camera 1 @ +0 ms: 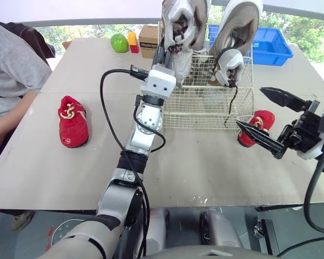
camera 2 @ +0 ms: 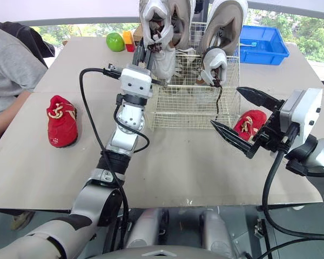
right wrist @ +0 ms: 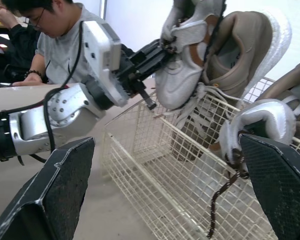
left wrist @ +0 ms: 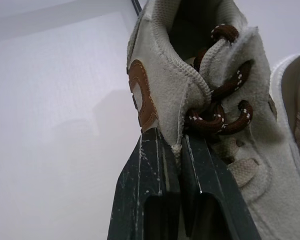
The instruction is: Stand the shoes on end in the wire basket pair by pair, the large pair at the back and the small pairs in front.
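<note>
Left gripper [left wrist: 171, 142] is clamped tight on the edge of a small grey shoe, holding it toe-down over the front left of the wire basket [camera 1: 205, 110], in front of a big beige sneaker. Another big sneaker [camera 1: 238, 21] stands at the back right, with a small grey shoe [camera 1: 228, 66] in front of it. Right gripper [camera 2: 225, 106] hangs wide open and empty, just beside a red shoe [camera 1: 261, 121] on the table [camera 1: 205, 162] by the basket's right front corner. A second red shoe [camera 1: 73, 121] lies well off to the left.
</note>
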You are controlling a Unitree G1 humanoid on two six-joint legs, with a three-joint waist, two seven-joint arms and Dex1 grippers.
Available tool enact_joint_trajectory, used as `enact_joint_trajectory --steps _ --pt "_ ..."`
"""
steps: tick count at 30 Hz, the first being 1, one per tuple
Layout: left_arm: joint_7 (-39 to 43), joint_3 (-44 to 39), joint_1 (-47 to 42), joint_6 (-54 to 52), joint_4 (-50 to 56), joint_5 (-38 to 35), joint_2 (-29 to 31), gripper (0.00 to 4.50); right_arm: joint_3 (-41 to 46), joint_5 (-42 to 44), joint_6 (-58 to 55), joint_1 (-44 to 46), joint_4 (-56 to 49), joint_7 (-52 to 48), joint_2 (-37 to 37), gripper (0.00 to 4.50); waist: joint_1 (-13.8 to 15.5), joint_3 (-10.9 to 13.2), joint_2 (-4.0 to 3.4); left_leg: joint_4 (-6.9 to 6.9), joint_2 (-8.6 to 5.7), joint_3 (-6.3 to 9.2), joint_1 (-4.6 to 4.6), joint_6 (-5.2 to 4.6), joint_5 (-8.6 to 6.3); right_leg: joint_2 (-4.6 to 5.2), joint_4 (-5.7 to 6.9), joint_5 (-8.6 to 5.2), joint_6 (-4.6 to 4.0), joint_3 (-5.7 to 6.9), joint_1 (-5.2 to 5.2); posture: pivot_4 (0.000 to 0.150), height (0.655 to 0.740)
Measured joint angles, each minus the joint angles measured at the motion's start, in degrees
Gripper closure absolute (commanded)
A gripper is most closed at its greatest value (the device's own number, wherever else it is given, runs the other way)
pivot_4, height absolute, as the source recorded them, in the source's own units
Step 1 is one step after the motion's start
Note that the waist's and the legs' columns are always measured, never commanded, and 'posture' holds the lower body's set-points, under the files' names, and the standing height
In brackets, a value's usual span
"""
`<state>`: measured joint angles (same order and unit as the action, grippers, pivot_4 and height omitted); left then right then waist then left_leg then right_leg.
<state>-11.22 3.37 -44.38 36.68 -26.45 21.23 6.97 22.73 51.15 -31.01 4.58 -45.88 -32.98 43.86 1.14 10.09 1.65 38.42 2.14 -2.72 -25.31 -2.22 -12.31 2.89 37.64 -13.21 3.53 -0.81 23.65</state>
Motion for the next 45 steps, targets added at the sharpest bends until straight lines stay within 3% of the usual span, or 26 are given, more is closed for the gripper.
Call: enact_joint_trajectory --steps 8,18,29,32,34,36,37,39,45 --pt "3.2 3.3 5.8 -1.4 1.6 -1.3 -0.7 4.4 -0.3 0.0 0.1 -1.5 -1.5 1.6 -0.5 0.0 -0.1 0.0 -0.02 0.0 0.03 0.0 0.05 0.0 0.0 0.0 0.05 0.0 0.0 -0.01 -0.01 0.15 0.74" --pt "11.2 2.5 14.1 -16.8 18.1 -5.2 2.4 4.4 -0.9 -0.4 0.8 -2.6 -1.8 1.8 -1.2 0.0 -0.8 -0.1 -0.21 -0.22 0.1 -0.03 0.51 0.01 -0.01 -0.04 0.12 -0.02 -0.01 -0.3 -0.13 0.15 0.74" --pt "16.2 1.7 17.9 -23.6 24.8 -9.1 2.8 4.4 -1.8 -0.6 1.3 -2.6 -0.7 0.3 -1.3 0.0 -0.9 -0.3 -0.3 -0.23 0.1 -0.05 0.54 0.01 -0.01 -0.06 0.11 -0.02 -0.02 -0.35 -0.14 0.15 0.74" --pt "20.7 1.2 19.2 -24.2 26.3 -14.1 3.4 3.29 -1.8 -0.6 1.3 -2.6 -0.3 -0.3 -1.3 0.0 -1.1 -0.3 -0.34 -0.25 0.11 -0.06 0.54 0.0 -0.02 -0.06 0.1 -0.03 -0.02 -0.37 -0.14 0.15 0.74" --pt "22.8 1.3 20.4 -25.2 27.5 -16.1 3.6 2.3 -1.8 -0.6 1.3 -2.6 -0.3 -0.3 -1.3 0.0 -0.9 -0.3 -0.35 -0.24 0.1 -0.04 0.53 0.0 -0.02 -0.06 0.1 -0.03 -0.02 -0.36 -0.14 0.15 0.74" --pt "23.5 1.2 21.0 -26.3 28.2 -16.5 4.0 1.46 -1.8 -0.5 1.3 -2.7 -0.3 -0.4 -1.3 0.0 -0.6 -0.3 -0.35 -0.2 0.1 -0.05 0.54 0.0 -0.01 -0.06 0.11 -0.03 -0.03 -0.34 -0.16 0.15 0.74" --pt "23.6 1.1 21.4 -27.0 28.6 -16.6 4.2 0.75 -1.8 -0.5 1.3 -2.9 -0.3 -0.4 -1.3 0.0 -0.4 -0.3 -0.34 -0.16 0.1 -0.05 0.57 0.0 -0.01 -0.06 0.12 -0.15 -0.25 -0.34 -0.21 0.15 0.74" --pt "23.6 0.8 22.6 -28.6 30.3 -16.8 4.5 0.05 -1.8 -0.5 1.3 -3.1 -0.3 -0.4 -1.3 0.0 -0.3 -0.3 -0.34 -0.11 0.1 -0.04 0.58 0.0 -0.01 -0.05 0.12 -0.15 -0.26 -0.35 -0.23 0.15 0.74" --pt "26.6 -2.4 27.1 -36.8 37.3 -20.3 8.5 0.05 -1.8 -0.5 1.3 -3.3 -0.3 -0.3 -1.3 0.0 -0.4 -0.3 -0.33 -0.12 0.16 -0.01 0.57 0.0 -0.01 -0.05 0.13 -0.16 -0.27 -0.35 -0.22 0.15 0.74"
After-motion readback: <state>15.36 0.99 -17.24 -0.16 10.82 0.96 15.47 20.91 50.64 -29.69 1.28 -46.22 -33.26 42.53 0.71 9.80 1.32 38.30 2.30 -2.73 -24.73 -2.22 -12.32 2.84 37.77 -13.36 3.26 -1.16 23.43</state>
